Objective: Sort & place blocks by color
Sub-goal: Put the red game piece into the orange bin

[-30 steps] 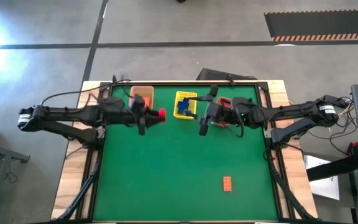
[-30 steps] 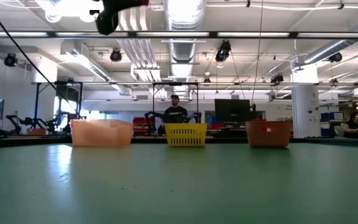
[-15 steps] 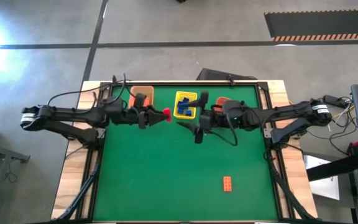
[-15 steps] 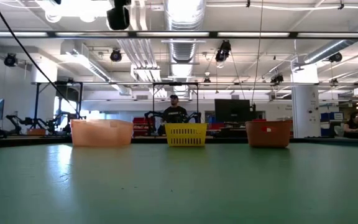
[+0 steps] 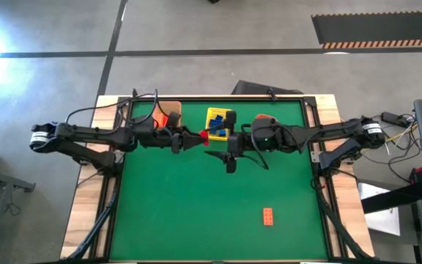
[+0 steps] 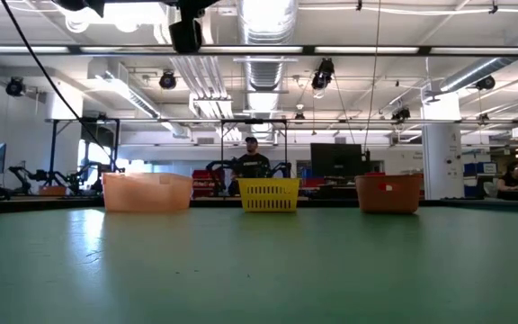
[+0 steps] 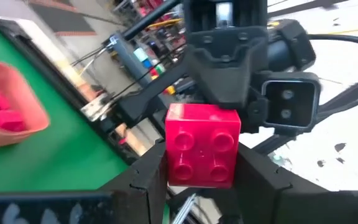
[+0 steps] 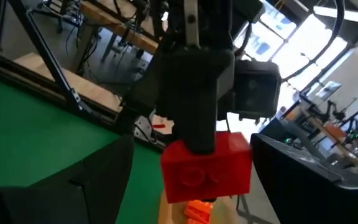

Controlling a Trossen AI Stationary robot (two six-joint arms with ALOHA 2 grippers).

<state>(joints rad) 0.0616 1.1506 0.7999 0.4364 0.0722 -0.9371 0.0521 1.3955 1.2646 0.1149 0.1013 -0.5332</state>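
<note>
Tool positions come first: the left tool (image 5: 196,137) is held in the air above the far middle of the green worktop (image 5: 196,198), closed on a red block (image 7: 202,145), which is pinched between its two dark fingers (image 7: 143,180) as the left wrist view shows, while the right tool (image 5: 222,155) faces it from close by with its fingers spread wide and the block between their tips. A hand-over from left to right is judged to be the step in hand. It would be done well if the right fingers were brought square onto the two free faces of the block and closed fully before the left grip is let go, since the block is held well above the worktop and a slip would drop it. The red-orange basket (image 5: 264,119), just behind the right arm, is judged to be the likely goal. The yellow basket (image 5: 220,121) already holds blue blocks (image 5: 216,125), and the orange basket (image 5: 168,112) stands behind the left arm. One orange block (image 5: 268,215) lies alone on the near part of the worktop, well apart from both arms. Beyond the worktop, a wide hall with ceiling lights, desks and monitors is seen in the low view, and a person (image 6: 253,160) is seated far behind the yellow basket.
</note>
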